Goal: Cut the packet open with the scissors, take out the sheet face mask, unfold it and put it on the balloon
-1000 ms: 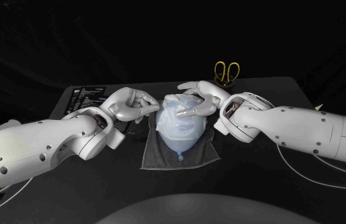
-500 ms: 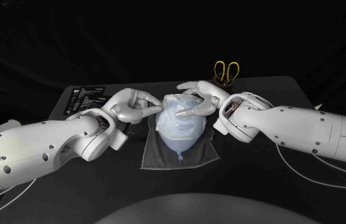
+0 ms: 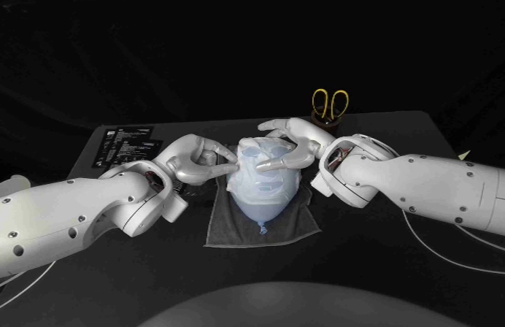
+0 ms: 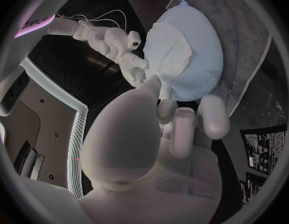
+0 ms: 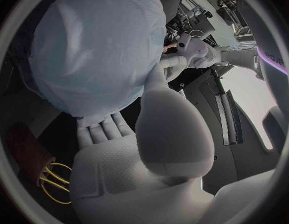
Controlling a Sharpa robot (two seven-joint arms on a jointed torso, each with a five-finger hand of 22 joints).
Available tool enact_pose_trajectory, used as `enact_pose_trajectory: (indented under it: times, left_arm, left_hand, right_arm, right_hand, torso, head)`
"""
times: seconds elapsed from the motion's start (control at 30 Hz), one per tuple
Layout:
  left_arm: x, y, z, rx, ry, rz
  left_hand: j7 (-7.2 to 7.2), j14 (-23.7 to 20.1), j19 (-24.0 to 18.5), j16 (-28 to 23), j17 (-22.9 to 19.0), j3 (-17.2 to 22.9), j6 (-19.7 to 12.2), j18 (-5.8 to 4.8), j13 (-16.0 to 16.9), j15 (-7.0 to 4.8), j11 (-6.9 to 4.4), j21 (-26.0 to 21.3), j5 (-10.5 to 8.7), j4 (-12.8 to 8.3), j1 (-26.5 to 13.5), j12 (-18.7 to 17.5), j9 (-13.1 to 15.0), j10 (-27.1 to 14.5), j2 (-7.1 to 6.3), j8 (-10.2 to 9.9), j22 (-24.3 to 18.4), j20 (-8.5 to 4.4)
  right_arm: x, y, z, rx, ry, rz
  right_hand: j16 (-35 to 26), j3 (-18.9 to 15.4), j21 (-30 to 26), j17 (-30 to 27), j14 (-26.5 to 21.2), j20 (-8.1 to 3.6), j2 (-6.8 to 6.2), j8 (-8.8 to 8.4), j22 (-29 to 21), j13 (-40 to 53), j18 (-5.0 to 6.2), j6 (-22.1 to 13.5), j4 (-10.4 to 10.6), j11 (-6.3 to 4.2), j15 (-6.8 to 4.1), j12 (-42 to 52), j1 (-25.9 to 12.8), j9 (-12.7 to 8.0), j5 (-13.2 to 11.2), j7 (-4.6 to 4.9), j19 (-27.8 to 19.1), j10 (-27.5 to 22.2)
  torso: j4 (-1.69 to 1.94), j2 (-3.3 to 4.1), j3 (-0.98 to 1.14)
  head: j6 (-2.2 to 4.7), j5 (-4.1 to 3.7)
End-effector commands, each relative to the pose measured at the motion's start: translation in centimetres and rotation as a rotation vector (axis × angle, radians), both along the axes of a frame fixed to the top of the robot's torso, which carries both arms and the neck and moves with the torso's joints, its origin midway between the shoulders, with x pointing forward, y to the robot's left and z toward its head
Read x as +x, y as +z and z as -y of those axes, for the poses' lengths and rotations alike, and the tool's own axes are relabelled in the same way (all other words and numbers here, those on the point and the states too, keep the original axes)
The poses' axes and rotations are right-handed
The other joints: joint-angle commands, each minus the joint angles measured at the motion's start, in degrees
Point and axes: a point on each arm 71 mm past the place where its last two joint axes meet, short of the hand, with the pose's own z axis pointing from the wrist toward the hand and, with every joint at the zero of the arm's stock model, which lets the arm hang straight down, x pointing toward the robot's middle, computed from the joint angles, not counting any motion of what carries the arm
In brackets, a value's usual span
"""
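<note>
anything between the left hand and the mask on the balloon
Nothing visible. The left hand has its fingers right at the sheet mask draped on the balloon; the right hand holds the far side.

No text could be read with certainty. The packet (image 3: 124, 143) bore blocks of white print on black, too small to make out. A pink-lit strip on the right arm (image 4: 42, 24) carried a few blurred letters that stayed illegible.
</note>
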Motion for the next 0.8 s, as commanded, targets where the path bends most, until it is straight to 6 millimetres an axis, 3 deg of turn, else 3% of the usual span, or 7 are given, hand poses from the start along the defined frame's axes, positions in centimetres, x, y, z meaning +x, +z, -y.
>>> enact_pose_trajectory:
  times: [0.03, 0.8]
  left_arm:
    - [-0.03, -0.22, 0.14, 0.051, 0.002, -0.005]
    - [-0.13, -0.75, 0.99, 0.111, -0.007, -0.054]
  left_hand:
    - [0.00, 3.0, 0.4, 0.3, 6.5, 0.3, 0.5, -0.45, 0.3, 0.42, 0.06, 0.4, -0.09, 0.1, -0.3, 0.5, -0.1, 0.5, -0.61, -0.2, 0.2, 0.04]
    - [-0.60, 3.4, 1.1, 0.8, 7.4, -2.3, 2.5, -0.64, 1.3, 0.10, -0.36, 1.3, -0.11, 1.7, -3.8, 1.6, -0.7, 1.0, -1.63, -0.2, 1.4, -0.15]
  right_arm:
    - [-0.24, -0.61, 0.02, -0.027, 0.010, -0.026]
    - [-0.31, -0.63, -0.01, -0.029, 0.011, -0.030]
  right_hand:
    - [0.4, 0.3, 0.0, 0.1, 0.0, 0.02, 0.47, 0.26, 0.1, 0.1, -0.80, 0.4, -0.1, 0.15, -0.04, 0.3, -0.2, 0.1, 0.0, 8.31, -0.2, 0.1]
    - [0.5, 0.3, 0.0, 0.1, 0.0, 0.02, 0.45, 0.31, 0.1, 0.1, -0.81, 0.5, -0.1, 0.15, -0.04, 0.3, -0.2, 0.1, 0.0, 8.31, -0.1, 0.1]
  torso:
    - [0.03, 0.01, -0.01]
    - [-0.01, 0.04, -0.02]
  head:
    - [-0.04, -0.03]
    - [-0.42, -0.07]
